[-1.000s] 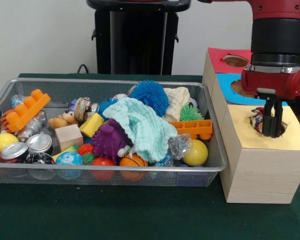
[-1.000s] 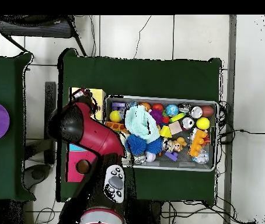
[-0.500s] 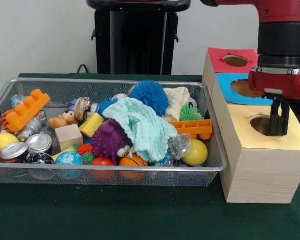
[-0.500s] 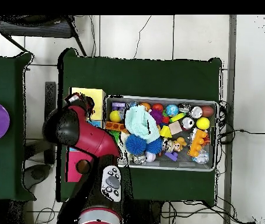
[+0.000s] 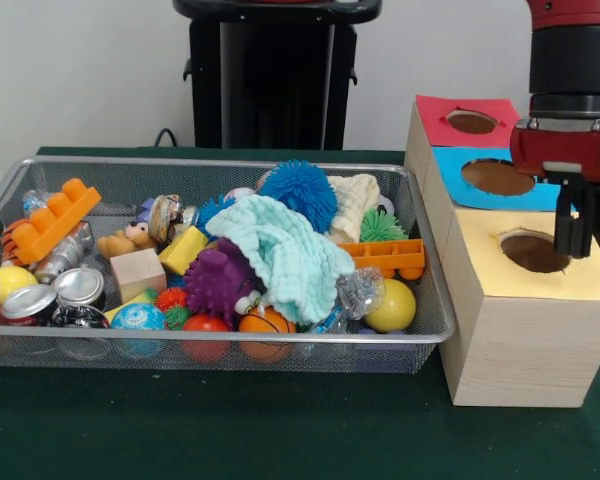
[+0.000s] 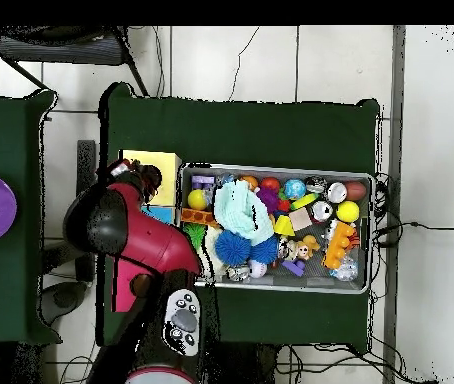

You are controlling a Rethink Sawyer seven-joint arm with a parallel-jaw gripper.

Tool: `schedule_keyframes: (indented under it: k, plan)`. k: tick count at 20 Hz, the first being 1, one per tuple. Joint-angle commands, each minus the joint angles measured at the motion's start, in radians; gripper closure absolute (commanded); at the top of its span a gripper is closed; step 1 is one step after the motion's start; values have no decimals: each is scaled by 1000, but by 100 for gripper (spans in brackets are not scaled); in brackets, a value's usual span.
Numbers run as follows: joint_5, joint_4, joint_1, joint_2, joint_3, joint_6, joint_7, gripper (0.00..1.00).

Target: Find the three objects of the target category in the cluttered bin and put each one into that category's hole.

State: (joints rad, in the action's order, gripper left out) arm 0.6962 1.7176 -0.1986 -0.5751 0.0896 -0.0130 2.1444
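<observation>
The cluttered bin (image 5: 10, 190) sits left of my three boxes, still heaped with toys around a mint cloth (image 5: 285, 250). My gripper (image 5: 573, 225) hangs over the yellow box's hole (image 5: 535, 253); I cannot tell whether its fingers are apart.

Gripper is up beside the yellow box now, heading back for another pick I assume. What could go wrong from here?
Two risks, both guesses. The gripper hangs low by the yellow box's hole, so a sideways swing toward the wire basket might clip the box or the basket's rim. The basket is crowded: the mint cloth drapes over other toys, so a grasp there may snag it and drag things out.
</observation>
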Motion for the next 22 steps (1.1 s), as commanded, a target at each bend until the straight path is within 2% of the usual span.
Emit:
schedule_keyframes:
  k: [1,5,9,13,16,22]
  plan:
    - [30,55,-7,2,15,60,209,100]
    - [16,29,-34,-26,108,122,173,100]
    - [-36,25,13,-48,119,144,116,100]
    - [-80,5,39,-46,167,174,66,100]
    - [-123,-15,63,-31,190,157,36,100]
    - [-171,-86,21,26,299,141,34,100]
